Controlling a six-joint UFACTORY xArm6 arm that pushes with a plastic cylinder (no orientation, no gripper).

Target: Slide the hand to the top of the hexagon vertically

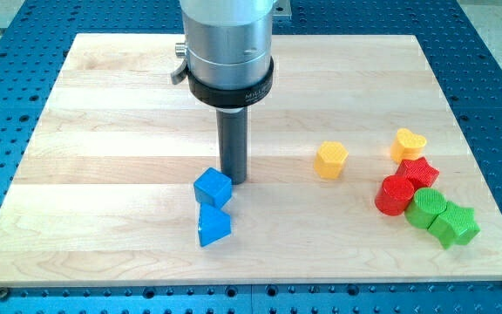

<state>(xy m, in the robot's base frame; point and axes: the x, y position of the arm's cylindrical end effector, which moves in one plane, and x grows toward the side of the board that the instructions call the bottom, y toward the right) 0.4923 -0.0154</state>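
The yellow hexagon point(330, 160) sits on the wooden board point(103, 131), right of centre. My tip point(234, 180) rests on the board well to the hexagon's left, at about the same height in the view. The tip is just above and right of a blue cube point(213, 187), close to it or touching it. A blue triangular block point(213, 225) lies just below the cube.
At the view's right is a cluster: a yellow heart point(409, 143), a red star point(417, 171), a red cylinder point(395, 194), a green cylinder point(426, 208) and a green star point(454, 225). The arm's silver body point(228, 44) hangs over the board's top middle.
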